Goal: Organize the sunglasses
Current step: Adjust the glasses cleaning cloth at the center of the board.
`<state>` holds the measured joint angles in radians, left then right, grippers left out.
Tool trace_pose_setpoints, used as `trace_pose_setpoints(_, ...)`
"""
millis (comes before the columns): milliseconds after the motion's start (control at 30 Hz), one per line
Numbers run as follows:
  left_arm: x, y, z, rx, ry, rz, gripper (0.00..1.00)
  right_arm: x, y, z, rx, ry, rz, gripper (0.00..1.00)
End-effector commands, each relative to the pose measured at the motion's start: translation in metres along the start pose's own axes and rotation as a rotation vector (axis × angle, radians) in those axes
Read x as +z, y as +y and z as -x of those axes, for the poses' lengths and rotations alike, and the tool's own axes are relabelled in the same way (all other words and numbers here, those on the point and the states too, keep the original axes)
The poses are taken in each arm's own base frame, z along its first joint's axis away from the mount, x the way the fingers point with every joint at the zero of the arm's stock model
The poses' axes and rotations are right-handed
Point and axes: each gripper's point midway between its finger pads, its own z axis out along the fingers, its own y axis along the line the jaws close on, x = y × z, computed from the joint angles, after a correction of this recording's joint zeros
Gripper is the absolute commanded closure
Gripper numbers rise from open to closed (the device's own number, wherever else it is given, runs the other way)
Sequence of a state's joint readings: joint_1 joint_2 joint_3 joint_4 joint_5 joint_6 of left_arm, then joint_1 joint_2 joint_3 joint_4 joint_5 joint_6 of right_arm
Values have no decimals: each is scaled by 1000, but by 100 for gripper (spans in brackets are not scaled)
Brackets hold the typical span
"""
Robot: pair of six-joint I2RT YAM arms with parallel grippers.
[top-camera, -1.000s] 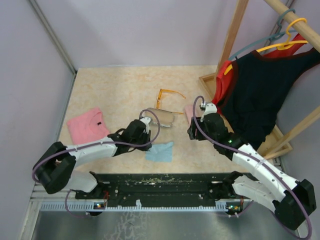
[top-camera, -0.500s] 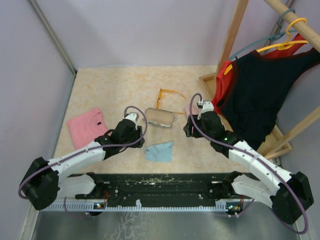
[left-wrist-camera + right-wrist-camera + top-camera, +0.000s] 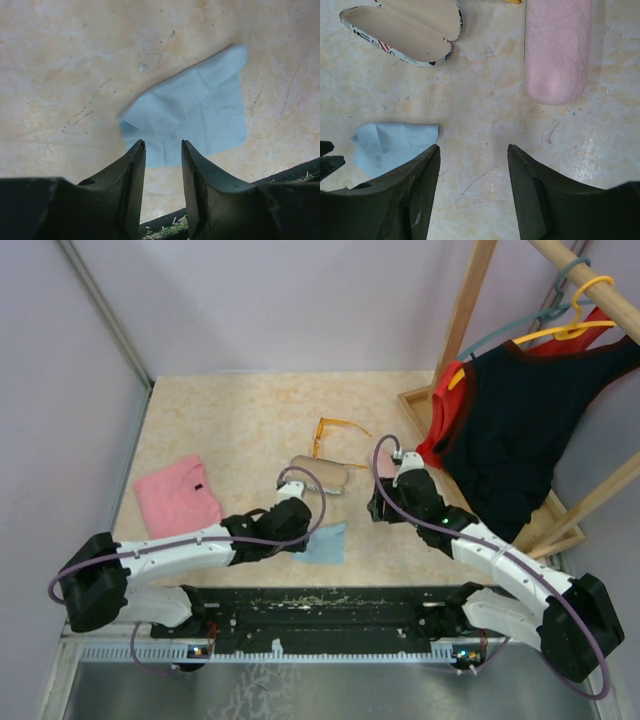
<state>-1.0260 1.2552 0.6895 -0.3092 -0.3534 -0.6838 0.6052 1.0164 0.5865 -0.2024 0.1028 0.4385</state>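
orange sunglasses (image 3: 322,436), one pair, one blue cloth (image 3: 200,115), left end effector (image 3: 162,145), right end effector (image 3: 473,149), both parted

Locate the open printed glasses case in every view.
Top external: printed case near the table's centre, between the two grippers.
Left wrist: not in it.
Right wrist: top left corner, lying open.
Shared landmark: blue cloth, visible in all three.

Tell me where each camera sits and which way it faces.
Top external: above, behind the bases, looking down on the beige marbled table; both arms show.
Left wrist: looks down at the light blue cloth; left gripper shows.
Right wrist: looks down at open printed case, pink oblong case; right gripper shows.
Shared: that cloth, in all three.
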Motion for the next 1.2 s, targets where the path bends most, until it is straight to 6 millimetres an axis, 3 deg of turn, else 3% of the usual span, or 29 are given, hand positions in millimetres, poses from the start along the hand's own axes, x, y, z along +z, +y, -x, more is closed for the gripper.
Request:
trace_pose_setpoints(0,8,-14,1,9,-7,63,61,2,6,12,-2,-51,38,43)
trace_pose_setpoints(267,32,-13,1,140,17,155,58,9,22,-1,4,12,125,45)
trace_pose_setpoints(400,32,-11,3,143,2,158,58,18,34,-13,55,70,176,50)
trace_pose_setpoints(633,36,-7,-15,120,9,104,63,36,50,-24,219,101,230,55)
trace_pose_setpoints(900,42,15,-27,93,9,103,65,57,50,-43,340,161,205,57)
trace_pose_setpoints(1167,42,21,-31,103,7,93,65,66,49,-59,382,211,195,57)
